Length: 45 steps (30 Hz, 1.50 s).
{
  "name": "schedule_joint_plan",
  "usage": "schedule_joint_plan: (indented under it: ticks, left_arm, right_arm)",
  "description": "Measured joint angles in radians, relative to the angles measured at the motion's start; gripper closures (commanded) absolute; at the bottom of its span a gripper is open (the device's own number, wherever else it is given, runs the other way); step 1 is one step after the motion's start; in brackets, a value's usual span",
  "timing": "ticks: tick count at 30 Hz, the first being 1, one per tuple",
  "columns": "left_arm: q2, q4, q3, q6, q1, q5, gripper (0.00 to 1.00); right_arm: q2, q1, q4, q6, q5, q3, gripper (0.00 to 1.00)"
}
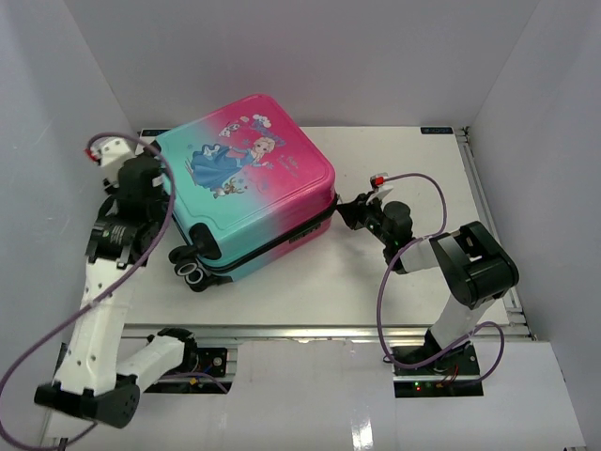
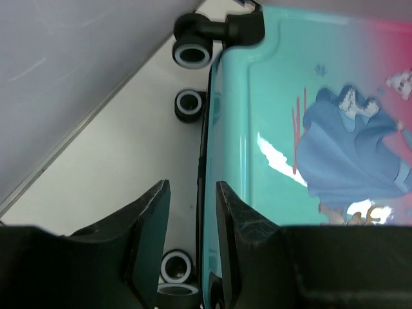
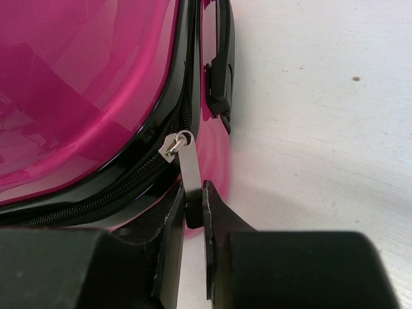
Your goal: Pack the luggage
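Lying flat and shut on the counter, the luggage sits between both arms. Right tool pinches the zipper pull at the pink end. Left tool stands partly apart along the teal edge, wheels just ahead. Inside of the case is hidden.

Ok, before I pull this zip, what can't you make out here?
- Inside of the luggage: closed shell hides it in every view.
- Rest of the zip: right wrist view shows only the stretch by the zipper pull, pinched in the right gripper.
- Left gripper: top view, its own wrist covers the jaws; left wrist view, jaws apart, contact with the shell unclear.
- Nearest wheel: left wrist view, partly behind a finger.
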State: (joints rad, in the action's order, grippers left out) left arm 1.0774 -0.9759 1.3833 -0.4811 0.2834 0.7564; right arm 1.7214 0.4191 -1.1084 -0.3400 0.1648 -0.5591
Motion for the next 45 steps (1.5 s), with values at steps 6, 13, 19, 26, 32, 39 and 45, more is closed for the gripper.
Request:
schedule_joint_plan:
  ticks: [6,13,19,26,32,39,45]
  left_arm:
    - [0.001,0.225,-0.033,-0.010,-0.420,-0.322,0.69]
    - [0.294,0.450,-0.180,-0.117,-0.624,-0.632,0.76]
    - [0.466,0.652,-0.149,-0.171,-0.619,-0.797,0.77]
    - [0.731,0.811,-0.012,-0.175,-0.612,-0.890,0.72]
    - [1.076,0.845,0.425,-0.093,-0.584,-0.980,0.61]
    - [1.088,0.832,0.399,-0.085,-0.542,-1.000,0.51]
    - [0.753,0.532,0.283,-0.201,-0.520,-0.772,0.34]
  right_arm:
    - [0.000,-0.003,-0.001,-0.018,0.009,0.001,0.92]
    - [-0.025,-0.005,-0.019,-0.019,0.015,0.033,0.92]
    - [-0.059,-0.006,-0.032,-0.017,0.019,0.080,0.92]
    - [-0.092,0.020,-0.119,-0.004,-0.002,0.185,0.92]
    - [-0.124,0.098,-0.220,0.012,-0.078,0.294,0.92]
    - [-0.102,0.126,-0.223,0.015,-0.099,0.280,0.92]
    - [-0.076,0.131,-0.172,0.015,-0.101,0.227,0.92]
